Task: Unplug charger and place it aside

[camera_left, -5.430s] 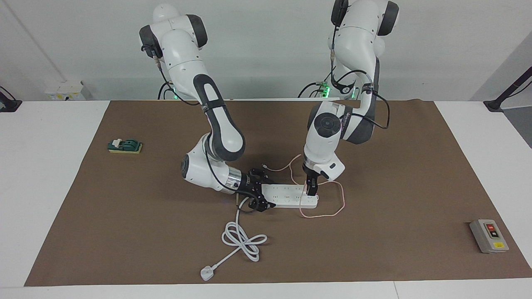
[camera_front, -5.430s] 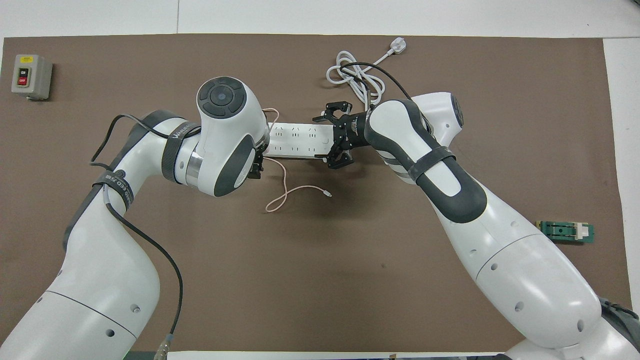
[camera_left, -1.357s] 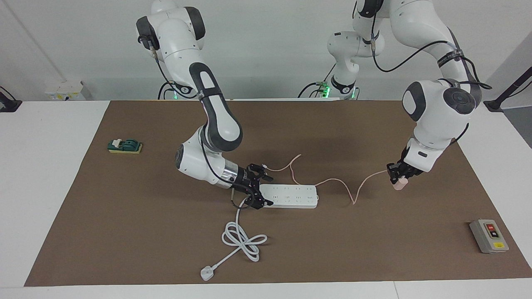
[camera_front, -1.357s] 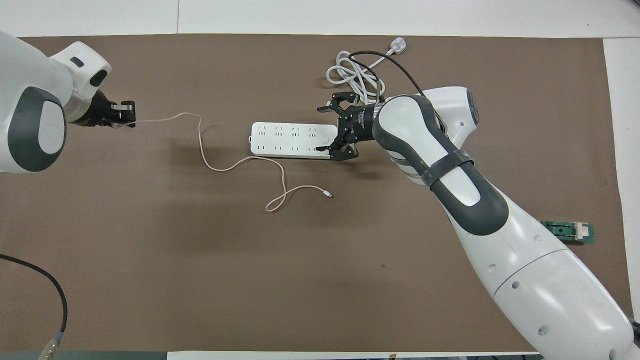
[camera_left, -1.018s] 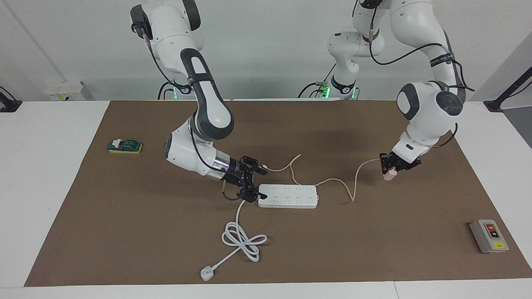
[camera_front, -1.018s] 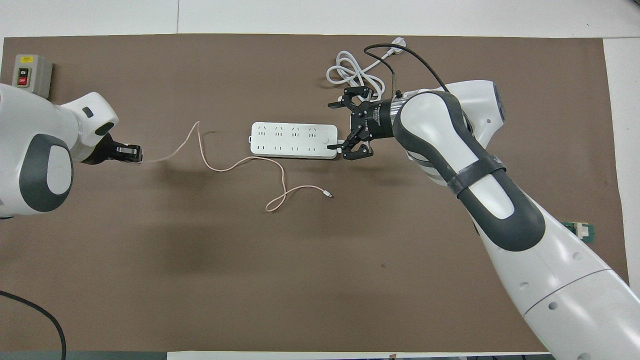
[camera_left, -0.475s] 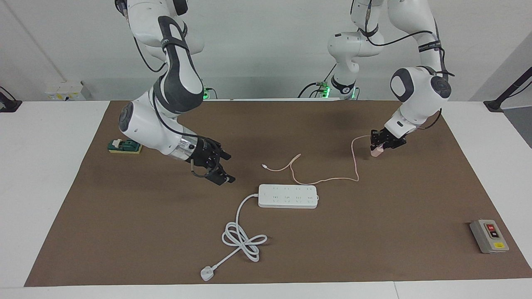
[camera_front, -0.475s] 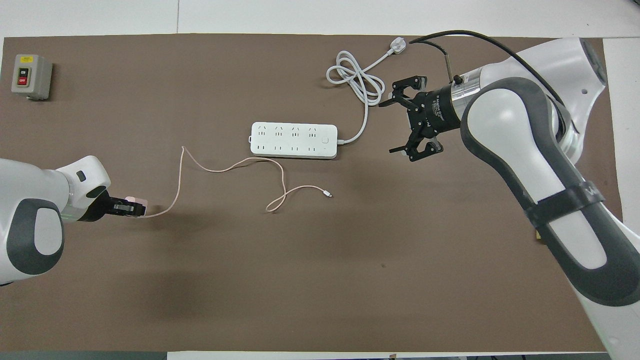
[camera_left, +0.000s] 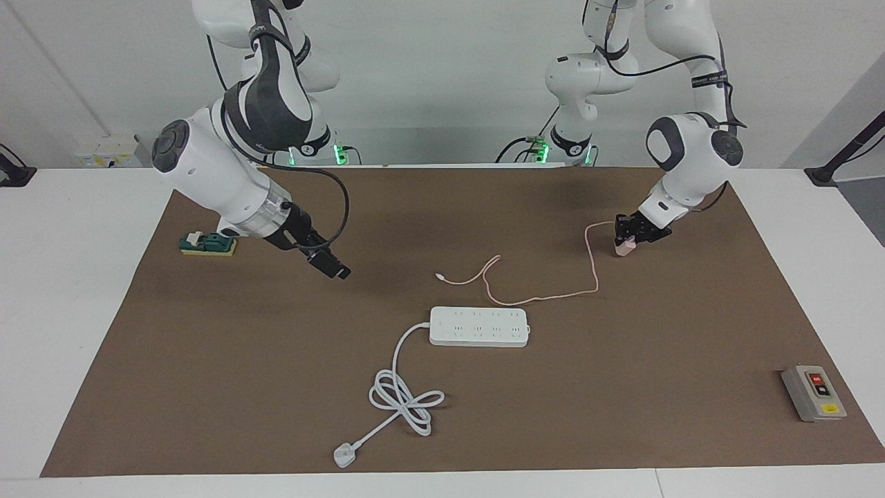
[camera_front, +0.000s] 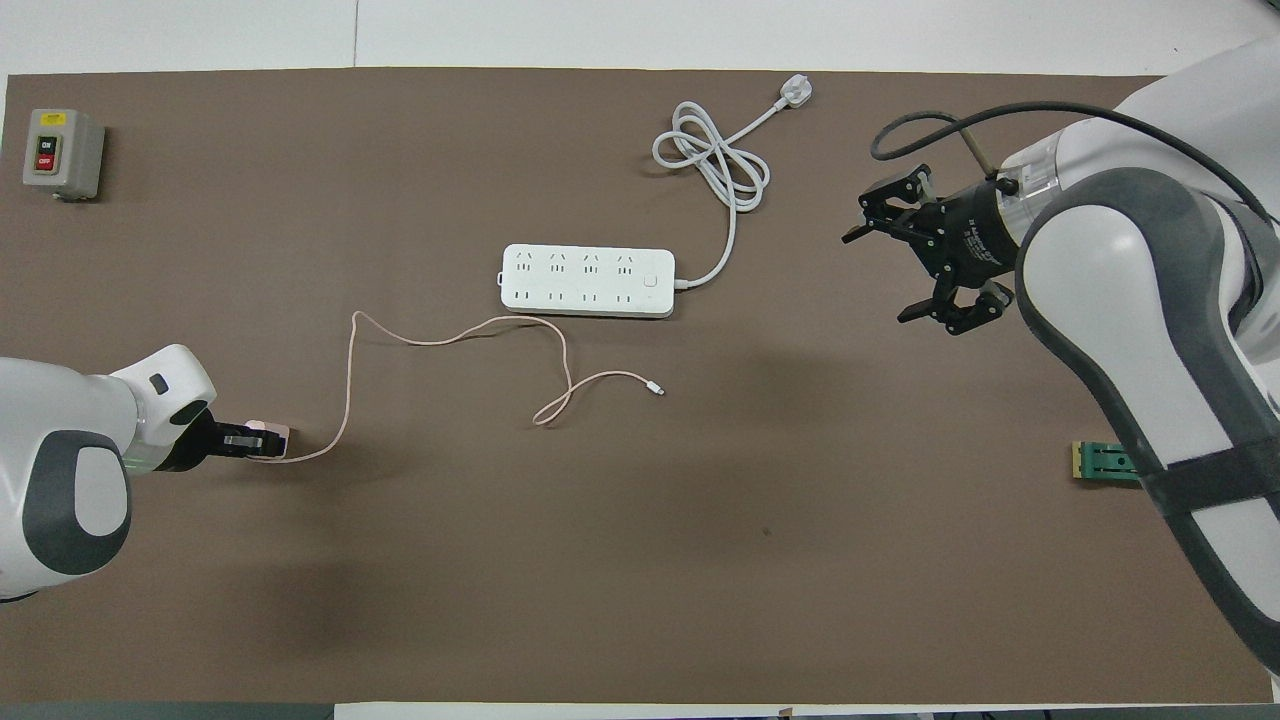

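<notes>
The charger (camera_left: 624,249) (camera_front: 272,432) is a small pale pink cube, unplugged and pinched in my left gripper (camera_left: 628,241) (camera_front: 258,441), which is shut on it. It hangs low at the brown mat toward the left arm's end of the table; I cannot tell whether it touches. Its thin pink cable (camera_left: 546,298) (camera_front: 450,335) trails over the mat past the white power strip (camera_left: 478,326) (camera_front: 587,280) to a small connector (camera_left: 440,278) (camera_front: 657,389). My right gripper (camera_left: 330,266) (camera_front: 893,268) is open and holds nothing, raised over the mat toward the right arm's end.
The strip's thick white cord (camera_left: 404,398) (camera_front: 712,155) lies coiled farther from the robots, ending in a plug. A grey switch box (camera_left: 813,393) (camera_front: 62,152) sits at the left arm's end. A green block (camera_left: 207,243) (camera_front: 1100,462) lies at the right arm's end.
My left gripper has carried the charger toward the robots, dragging the cable with it. My right gripper has pulled away from the power strip and risen toward the right arm's end.
</notes>
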Robot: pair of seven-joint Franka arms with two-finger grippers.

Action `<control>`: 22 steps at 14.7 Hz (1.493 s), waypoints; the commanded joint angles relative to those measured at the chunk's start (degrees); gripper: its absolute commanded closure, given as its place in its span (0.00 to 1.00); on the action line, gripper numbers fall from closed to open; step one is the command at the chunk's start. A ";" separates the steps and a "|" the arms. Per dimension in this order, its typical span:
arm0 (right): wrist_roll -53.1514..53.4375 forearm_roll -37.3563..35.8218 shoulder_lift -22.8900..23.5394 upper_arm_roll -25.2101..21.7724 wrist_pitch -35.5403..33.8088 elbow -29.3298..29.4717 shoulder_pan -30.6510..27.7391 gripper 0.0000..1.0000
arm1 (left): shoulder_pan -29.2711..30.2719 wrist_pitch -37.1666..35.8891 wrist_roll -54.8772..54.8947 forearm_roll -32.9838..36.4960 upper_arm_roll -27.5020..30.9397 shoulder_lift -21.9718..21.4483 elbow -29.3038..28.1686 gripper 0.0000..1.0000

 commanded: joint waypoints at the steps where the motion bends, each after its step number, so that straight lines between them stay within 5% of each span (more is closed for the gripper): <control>1: -11.94 -6.15 -3.14 0.59 -2.15 -1.55 -2.24 0.00 | 2.64 3.79 1.01 -0.47 -0.24 -1.23 -2.82 0.90; 3: -21.34 -10.54 -4.28 0.59 -2.60 -1.38 -3.30 0.00 | 4.40 3.88 1.44 -0.30 -0.16 -1.15 -2.73 0.26; 5: -29.34 -14.85 -5.51 0.59 -2.60 -1.38 -4.27 0.00 | 6.77 3.79 4.16 -0.12 -0.16 -1.15 -2.55 0.00; 8: -41.04 -20.48 -7.01 0.68 -2.60 -0.86 -6.02 0.00 | 9.24 3.27 5.57 0.14 -0.16 -0.62 -0.72 0.00; 15: -54.86 -24.98 -13.51 -2.39 -5.05 -0.68 -5.50 0.00 | 9.68 -6.04 3.92 0.23 -0.07 1.84 13.60 0.00; 22: -55.49 -24.02 -17.65 -3.19 -14.89 -0.68 -5.94 0.00 | 8.90 -18.17 -4.69 7.43 -0.16 2.64 28.46 0.00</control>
